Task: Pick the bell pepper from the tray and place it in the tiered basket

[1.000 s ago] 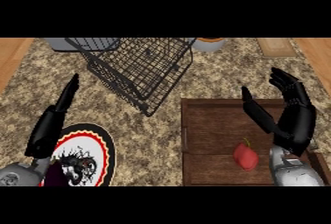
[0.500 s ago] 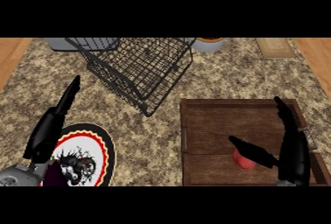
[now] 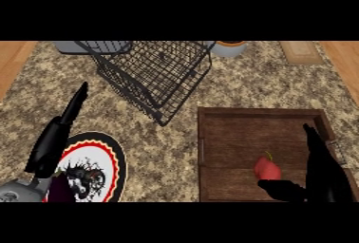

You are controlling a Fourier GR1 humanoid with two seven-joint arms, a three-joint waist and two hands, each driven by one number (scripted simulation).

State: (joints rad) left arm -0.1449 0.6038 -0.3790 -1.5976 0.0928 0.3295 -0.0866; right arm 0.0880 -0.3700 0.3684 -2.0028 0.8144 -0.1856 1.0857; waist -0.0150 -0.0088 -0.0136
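Observation:
A small red bell pepper (image 3: 267, 167) with a green stem lies in the wooden tray (image 3: 259, 112), about midway between its left and right sides. My right hand (image 3: 321, 167) stands just right of the pepper with straight fingers (image 3: 311, 142) pointing away from me. Its thumb (image 3: 280, 188) reaches left along the pepper's near side, at or very near the pepper. The hand is open, with nothing held. The black wire tiered basket (image 3: 157, 71) leans at the back, left of the tray. My left hand (image 3: 57, 138) rests open at the left, fingers straight.
A round plate (image 3: 105, 161) with a red and black rim lies at the near left, with a dark purple thing (image 3: 60, 191) at its edge. At the back stand a grey container (image 3: 95, 46), a light grey pot with an orange rim (image 3: 230, 47) and a wooden board (image 3: 301, 51).
My right hand has come down from above the tray's right edge to beside the pepper, and its thumb now lies on the pepper's near side. The left hand has stayed put.

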